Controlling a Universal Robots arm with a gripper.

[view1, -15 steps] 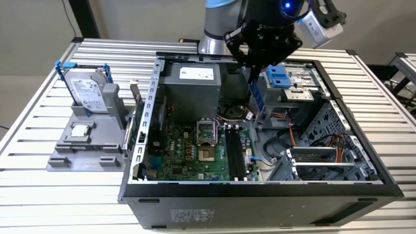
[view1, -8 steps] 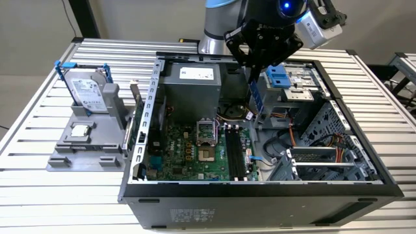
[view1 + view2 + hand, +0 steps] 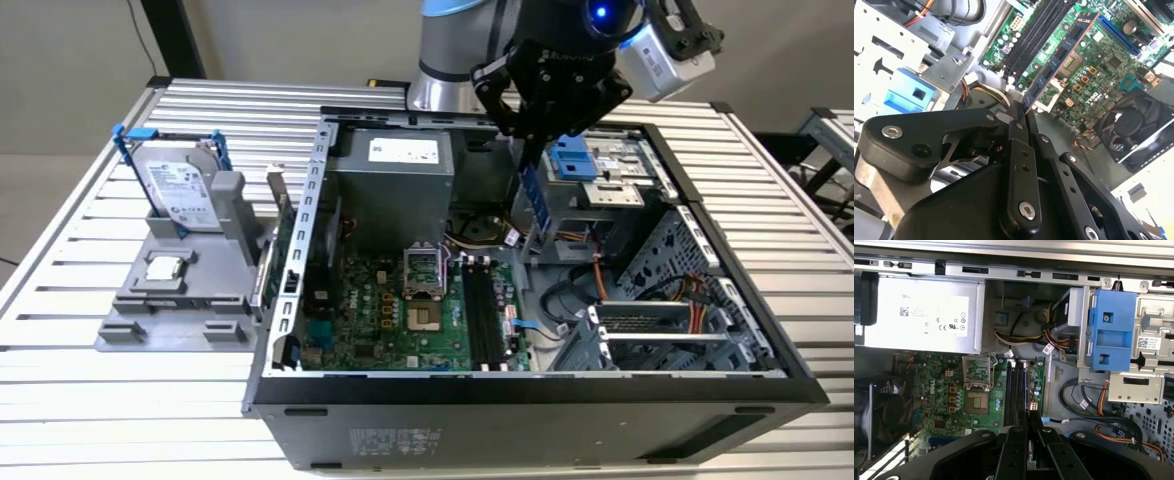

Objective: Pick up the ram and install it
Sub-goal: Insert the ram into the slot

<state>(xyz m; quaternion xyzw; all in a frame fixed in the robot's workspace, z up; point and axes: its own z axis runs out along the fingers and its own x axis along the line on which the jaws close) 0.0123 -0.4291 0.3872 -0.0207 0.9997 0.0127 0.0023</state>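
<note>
- The claw point(image 3: 541, 135) hangs over the open computer case point(image 3: 534, 405), which lies on its side on the slatted worktop point(image 3: 80, 400).
- The claw is pressed together on the ram point(image 3: 534, 200) and pinches it at one end.
- In the exterior view the ram hangs nearly upright below the claw, inside the case, between the grey power supply point(image 3: 394, 185) and the drive cage with the blue bracket point(image 3: 571, 160).
- In the second wrist view the ram point(image 3: 1061, 56) reaches away from the fingertips point(image 3: 1016, 127) as a long thin board with dark chips, above the green motherboard point(image 3: 1094, 75).
- The ram is in the air and is not yet seated; the black memory slots point(image 3: 487, 320) lie below it, apart from it.
- In the exterior view's left, a hard drive point(image 3: 180, 190) with blue rails stands on a grey stand point(image 3: 167, 300) beside the case.
</note>
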